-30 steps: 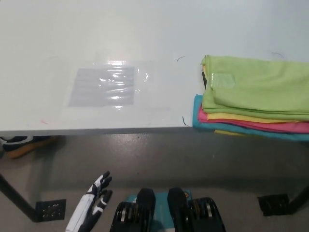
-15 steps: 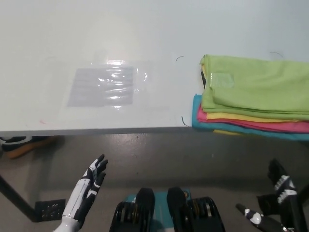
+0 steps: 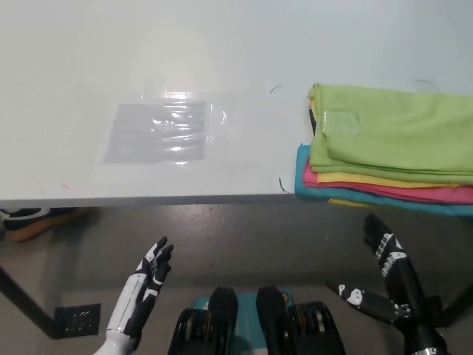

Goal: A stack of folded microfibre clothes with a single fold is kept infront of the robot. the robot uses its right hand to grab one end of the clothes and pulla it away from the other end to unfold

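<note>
Moved since earlier: right hand (image 3: 388, 277) has reached toward the tabletop (image 3: 222, 59) edge, fingers spread, empty.
Left hand (image 3: 144, 285): low at left, open, holding nothing.
Stack of folded microfibre cloths (image 3: 384, 151): right on tabletop, green on top, untouched.

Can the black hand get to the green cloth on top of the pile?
Probably yes. The right hand is open just below the table edge, right under the stack, and nothing lies between it and the green cloth. It would only need to rise over the edge.
</note>
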{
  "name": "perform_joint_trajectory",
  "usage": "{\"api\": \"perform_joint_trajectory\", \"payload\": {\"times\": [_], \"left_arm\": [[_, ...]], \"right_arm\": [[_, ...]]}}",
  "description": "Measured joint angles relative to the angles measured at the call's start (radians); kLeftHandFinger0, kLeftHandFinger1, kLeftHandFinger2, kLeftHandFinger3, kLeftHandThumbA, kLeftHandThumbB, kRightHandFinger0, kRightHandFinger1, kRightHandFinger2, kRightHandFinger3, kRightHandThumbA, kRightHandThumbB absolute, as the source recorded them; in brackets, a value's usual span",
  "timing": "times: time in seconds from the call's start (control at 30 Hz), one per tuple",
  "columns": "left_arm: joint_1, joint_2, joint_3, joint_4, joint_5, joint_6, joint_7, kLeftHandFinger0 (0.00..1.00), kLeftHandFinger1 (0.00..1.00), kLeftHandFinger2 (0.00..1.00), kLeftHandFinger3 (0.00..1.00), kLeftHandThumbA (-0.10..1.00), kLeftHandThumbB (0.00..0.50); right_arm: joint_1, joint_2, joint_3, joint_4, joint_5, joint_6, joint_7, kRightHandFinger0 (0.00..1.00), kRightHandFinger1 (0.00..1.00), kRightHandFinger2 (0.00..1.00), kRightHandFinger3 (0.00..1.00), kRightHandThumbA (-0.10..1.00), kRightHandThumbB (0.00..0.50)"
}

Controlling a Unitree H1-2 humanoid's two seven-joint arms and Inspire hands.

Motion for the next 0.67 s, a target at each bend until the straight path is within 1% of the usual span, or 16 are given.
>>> {"api": "perform_joint_trajectory", "payload": {"times": [0.03, 0.07, 0.1, 0.13, 0.2, 0.23, 0.3, 0.33, 0.37, 0.43, 0.5, 0.57, 0.6, 0.67], "left_arm": [[0.000, 0.001, 0.004, 0.009, -0.001, -0.001, 0.001, 1.00, 1.00, 1.00, 1.00, 0.91, 0.176], [0.001, 0.001, 0.008, 0.015, -0.002, -0.003, 0.001, 1.00, 1.00, 1.00, 1.00, 0.91, 0.182], [0.001, 0.002, 0.012, 0.020, -0.003, -0.004, 0.001, 1.00, 1.00, 1.00, 1.00, 0.91, 0.177], [0.004, 0.002, 0.015, 0.021, -0.005, -0.005, 0.000, 1.00, 1.00, 1.00, 1.00, 0.93, 0.181], [0.011, 0.004, 0.018, 0.021, -0.006, -0.009, 0.000, 1.00, 1.00, 1.00, 1.00, 0.94, 0.190], [0.015, 0.004, 0.018, 0.022, -0.006, -0.011, 0.000, 1.00, 1.00, 1.00, 1.00, 0.94, 0.193], [0.024, 0.004, 0.018, 0.027, -0.006, -0.017, 0.001, 1.00, 1.00, 1.00, 1.00, 0.93, 0.186], [0.027, 0.004, 0.019, 0.030, -0.005, -0.021, 0.001, 1.00, 1.00, 1.00, 1.00, 0.93, 0.202], [0.029, 0.004, 0.019, 0.031, -0.005, -0.022, 0.001, 1.00, 1.00, 1.00, 1.00, 0.93, 0.203], [0.030, 0.004, 0.022, 0.035, -0.005, -0.024, 0.002, 1.00, 1.00, 1.00, 1.00, 0.93, 0.202], [0.027, 0.004, 0.027, 0.035, -0.005, -0.024, 0.002, 1.00, 1.00, 1.00, 1.00, 0.96, 0.218], [0.026, 0.004, 0.030, 0.036, -0.002, -0.025, 0.005, 1.00, 1.00, 1.00, 1.00, 0.96, 0.222], [0.026, 0.004, 0.030, 0.038, 0.000, -0.027, 0.006, 1.00, 1.00, 1.00, 1.00, 0.95, 0.239], [0.026, 0.004, 0.031, 0.040, 0.002, -0.028, 0.006, 1.00, 1.00, 1.00, 1.00, 0.95, 0.239]], "right_arm": [[0.000, 0.003, 0.000, 0.006, 0.000, 0.002, 0.002, 1.00, 1.00, 1.00, 1.00, 1.00, 0.257], [0.000, 0.005, 0.001, 0.013, 0.000, 0.003, 0.004, 1.00, 1.00, 1.00, 1.00, 1.00, 0.251], [0.002, 0.007, 0.001, 0.017, 0.000, 0.005, 0.006, 1.00, 1.00, 1.00, 1.00, 1.00, 0.254], [0.003, 0.008, 0.001, 0.022, 0.000, 0.005, 0.007, 1.00, 1.00, 1.00, 1.00, 1.00, 0.271], [0.005, 0.009, 0.001, 0.041, 0.000, 0.005, 0.009, 1.00, 1.00, 1.00, 1.00, 1.00, 0.276], [0.007, 0.009, 0.001, 0.047, -0.001, 0.005, 0.009, 1.00, 1.00, 1.00, 1.00, 1.00, 0.293], [0.011, 0.010, 0.001, 0.063, -0.001, 0.005, 0.009, 1.00, 1.00, 1.00, 1.00, 1.00, 0.300], [0.016, 0.010, 0.001, 0.067, -0.002, 0.005, 0.009, 1.00, 1.00, 1.00, 1.00, 1.00, 0.292], [0.018, 0.010, 0.001, 0.069, -0.002, 0.005, 0.010, 1.00, 1.00, 1.00, 1.00, 1.00, 0.278], [0.019, 0.010, 0.001, 0.084, -0.002, 0.005, 0.011, 1.00, 1.00, 1.00, 1.00, 1.00, 0.266], [0.017, 0.010, 0.001, 0.104, -0.002, 0.005, 0.012, 1.00, 1.00, 1.00, 1.00, 1.00, 0.241], [0.016, 0.011, 0.001, 0.111, -0.001, 0.005, 0.017, 1.00, 1.00, 1.00, 1.00, 1.00, 0.240], [0.017, 0.011, 0.001, 0.114, 0.000, 0.005, 0.018, 1.00, 1.00, 1.00, 1.00, 1.00, 0.239], [0.017, 0.011, 0.001, 0.120, 0.002, 0.005, 0.024, 1.00, 1.00, 1.00, 1.00, 0.99, 0.245]]}}
